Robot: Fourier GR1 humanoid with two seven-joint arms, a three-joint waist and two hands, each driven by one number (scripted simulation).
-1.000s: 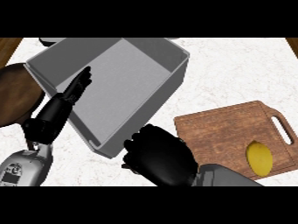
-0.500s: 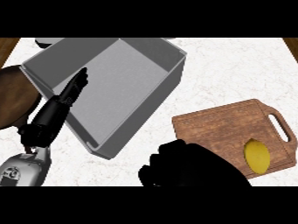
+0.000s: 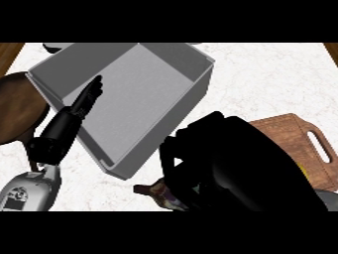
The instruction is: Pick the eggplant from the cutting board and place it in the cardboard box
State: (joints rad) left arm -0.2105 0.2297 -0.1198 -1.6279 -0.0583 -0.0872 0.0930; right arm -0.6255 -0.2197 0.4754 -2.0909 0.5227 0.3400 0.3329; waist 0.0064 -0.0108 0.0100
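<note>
1. Head view: over the last half second the right hand (image 3: pixel 237 168) has risen, hiding much of the cutting board (image 3: pixel 296 139).
2. Its fingers curl, apparently round the eggplant (image 3: pixel 157 192), whose dark end shows just below the box's (image 3: pixel 142 99) near corner.
3. The left hand (image 3: pixel 67 121), fingers straight, lies at the box's left wall.
4. The eggplant is probably light, smooth-skinned and slippery, so best held mid-body. Its end points left, so its long axis seems to run left-right.

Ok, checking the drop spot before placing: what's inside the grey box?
Only its grey floor and walls show inside the box, with nothing lying on them. The left robot hand lies across its left wall, covering a strip there.
</note>
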